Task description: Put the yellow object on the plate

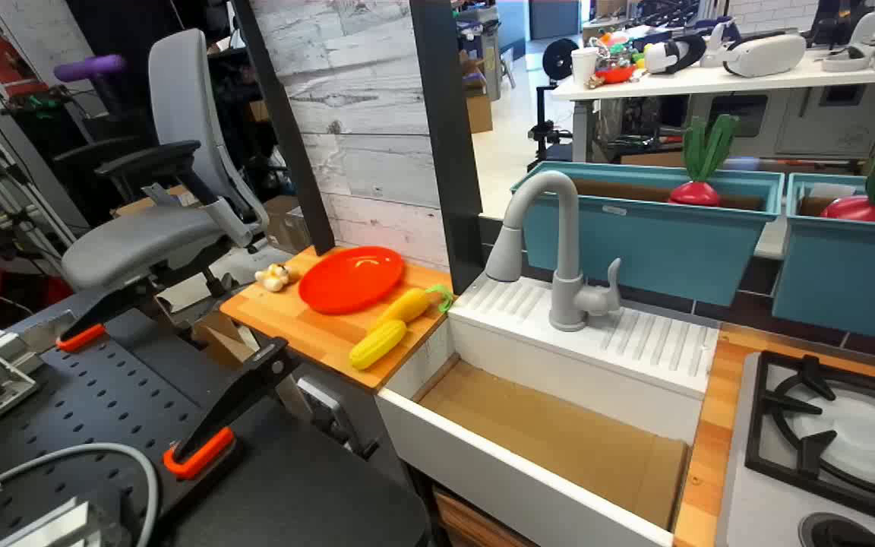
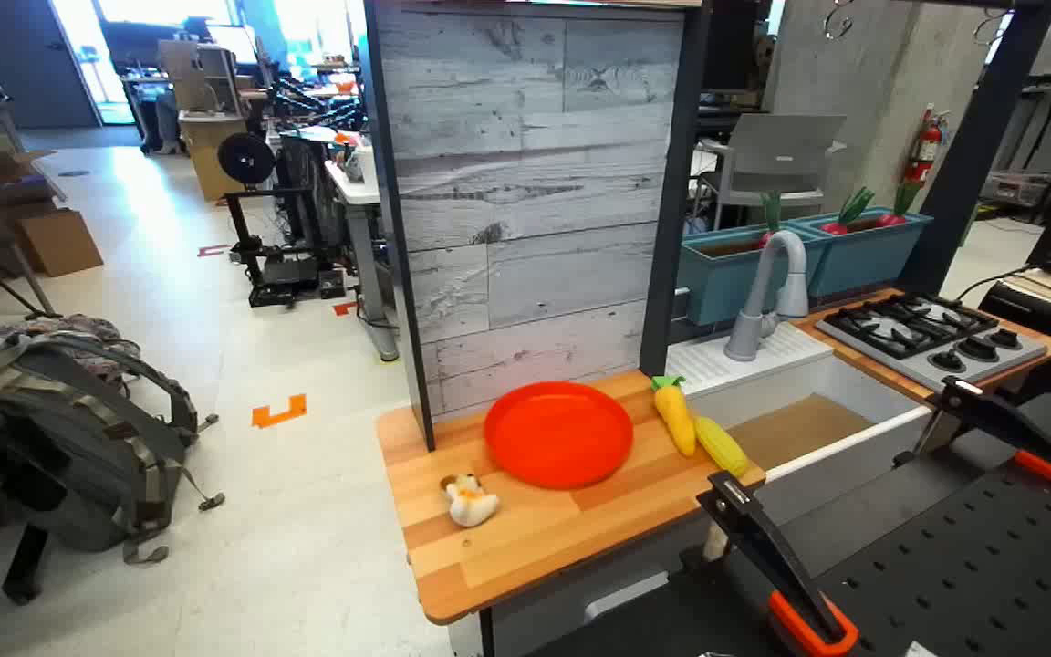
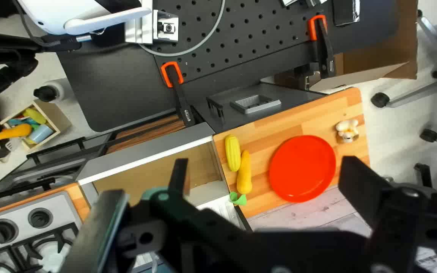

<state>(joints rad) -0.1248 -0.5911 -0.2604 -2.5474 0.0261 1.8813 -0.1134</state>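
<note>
1. The wooden desk (image 2: 544, 538) carries the red plate (image 2: 558, 433).
2. The claw (image 3: 266, 162), spread wide, holds nothing.
3. The leafy yellow object (image 2: 674, 418) lies on the desk, right of the plate (both exterior views).
4. Beside it, nearer: the ribbed yellow object (image 2: 723, 447).

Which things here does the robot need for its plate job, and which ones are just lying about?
For the job:
red plate
bumpy yellow thing or green-topped yellow thing; I can't tell which is meant
robot's open fingers

Just lying about:
the yellow thing not meant
small whitish thing beside the plate
backpack
wooden box
</note>
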